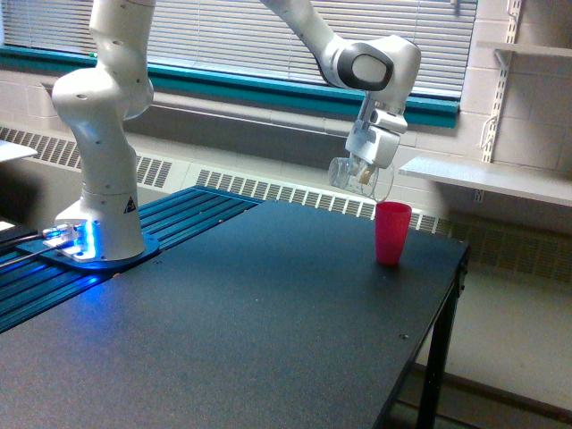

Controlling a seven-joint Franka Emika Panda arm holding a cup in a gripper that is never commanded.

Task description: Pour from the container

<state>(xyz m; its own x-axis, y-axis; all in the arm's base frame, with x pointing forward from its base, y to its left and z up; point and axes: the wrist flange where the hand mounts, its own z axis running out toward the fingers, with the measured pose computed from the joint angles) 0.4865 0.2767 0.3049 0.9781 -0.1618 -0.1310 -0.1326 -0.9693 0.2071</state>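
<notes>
single exterior view — set off the arm, well above table height, looking down across the black table (268, 304) toward the blinds (268, 40) and wall. medium distance: arm base (98, 237) on the view's left, pink cup (392, 232) right of centre.

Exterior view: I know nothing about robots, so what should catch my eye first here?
Probably the big white arm rising from its blue-lit base on the view's left. Its gripper holds a clear cup, tipped on its side just above a pink cup. That pink cup stands upright near the far right corner of the black table.
</notes>
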